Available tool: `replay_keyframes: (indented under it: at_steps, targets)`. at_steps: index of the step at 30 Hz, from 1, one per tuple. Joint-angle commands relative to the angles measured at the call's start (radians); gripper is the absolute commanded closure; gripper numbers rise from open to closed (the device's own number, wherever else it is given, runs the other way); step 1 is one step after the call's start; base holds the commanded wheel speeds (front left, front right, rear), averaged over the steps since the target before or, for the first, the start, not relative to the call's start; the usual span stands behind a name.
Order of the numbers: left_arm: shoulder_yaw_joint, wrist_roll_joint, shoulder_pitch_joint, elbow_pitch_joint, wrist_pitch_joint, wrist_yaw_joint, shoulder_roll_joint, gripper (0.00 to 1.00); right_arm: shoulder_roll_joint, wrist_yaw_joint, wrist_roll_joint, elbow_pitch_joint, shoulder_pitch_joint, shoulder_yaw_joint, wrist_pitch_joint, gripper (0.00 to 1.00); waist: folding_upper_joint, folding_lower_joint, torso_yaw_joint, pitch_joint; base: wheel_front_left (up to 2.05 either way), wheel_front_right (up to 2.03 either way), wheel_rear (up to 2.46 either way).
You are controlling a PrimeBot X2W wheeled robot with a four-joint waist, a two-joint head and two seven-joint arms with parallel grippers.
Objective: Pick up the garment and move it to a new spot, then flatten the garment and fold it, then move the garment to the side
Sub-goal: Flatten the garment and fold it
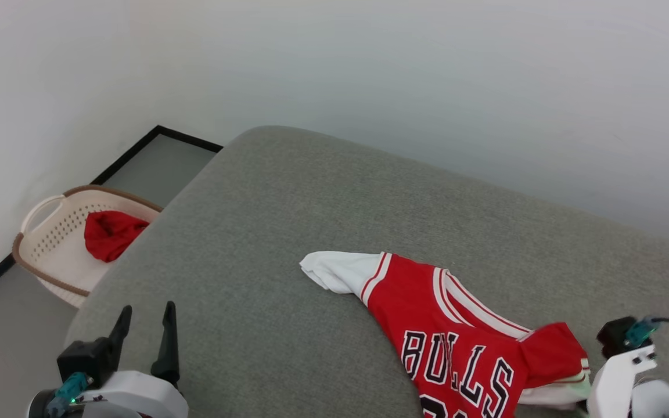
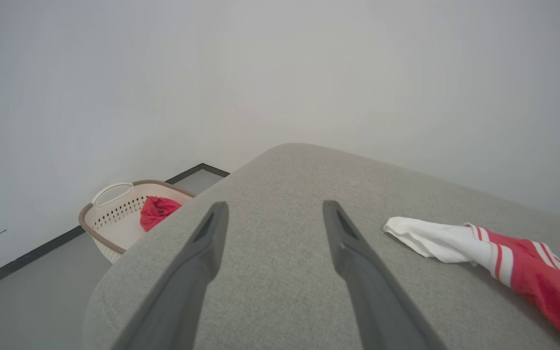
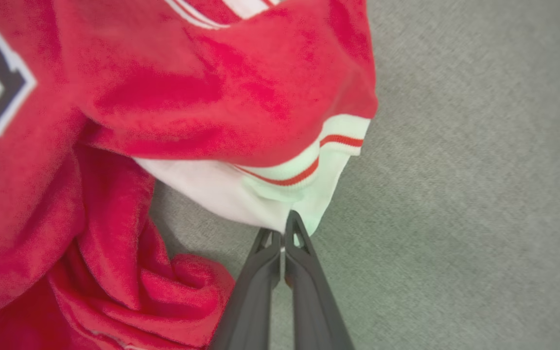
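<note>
Clamped on the white sleeve hem (image 3: 280, 204) of the red "BULLS" jersey shirt (image 3: 202, 87) at five o'clock, the right pincer (image 3: 284, 231) should lift slowly, since its bite looks thin; the left pincer (image 1: 147, 310), at seven o'clock, stands apart.

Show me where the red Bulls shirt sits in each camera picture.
Head view: the garment lies lower right on the grey cushion.
Left wrist view: the garment at the right edge, white sleeve leading.
Right wrist view: the garment upper left, white hem in the right end effector.
Shared landmark: the grey cushion.
</note>
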Motion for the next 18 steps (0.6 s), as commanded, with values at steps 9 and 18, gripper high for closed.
replay_keyframes:
  at_steps: [9, 18]
  targets:
    - [0.012, 0.027, 0.004, 0.004, -0.001, -0.014, -0.02, 0.0, -0.106, 0.0, 0.001, -0.028, -0.06, -0.092, -0.008, 1.0, 0.0, 0.0, -0.037, -0.006, 0.0, 0.0, 0.0]
    - [-0.022, 0.033, -0.016, 0.019, -0.001, -0.017, -0.024, 0.0, -0.193, 0.0, -0.034, 0.032, -0.092, -0.169, -0.032, 1.0, 0.0, 0.0, -0.038, 0.003, 0.0, 0.0, 0.0]
